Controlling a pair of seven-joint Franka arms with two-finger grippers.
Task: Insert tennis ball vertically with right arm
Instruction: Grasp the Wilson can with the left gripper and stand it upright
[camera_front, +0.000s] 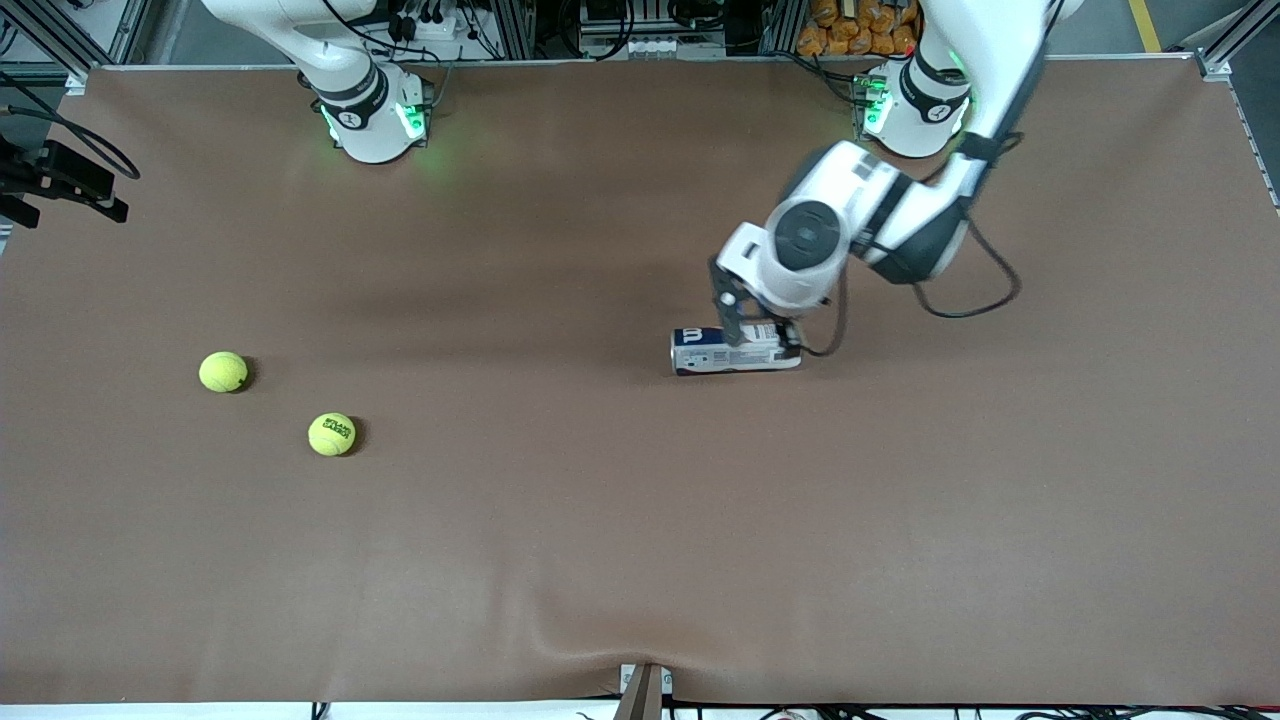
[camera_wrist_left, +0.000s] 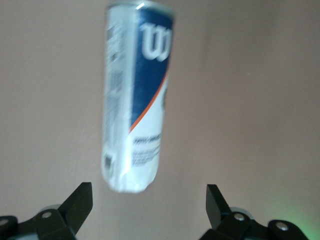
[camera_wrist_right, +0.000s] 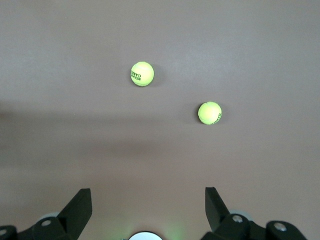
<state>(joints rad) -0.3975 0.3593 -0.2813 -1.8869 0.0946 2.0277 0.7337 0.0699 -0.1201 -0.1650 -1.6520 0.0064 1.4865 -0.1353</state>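
While left tool (camera_front: 762, 330) partly hides can (camera_front: 735, 351), right tool (camera_wrist_right: 145, 207) is cropped.

Brown table (camera_front: 640, 560), two tennis balls (camera_front: 223, 372), lying can (camera_front: 735, 352)

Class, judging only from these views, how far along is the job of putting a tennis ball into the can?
Nothing is finished. Both tennis balls lie loose on the table toward the right arm's end. In hand: the open left gripper is still well above the can, which lies on its side. The right gripper hangs open above the balls. Left: stand the can up, pick a ball, insert it.
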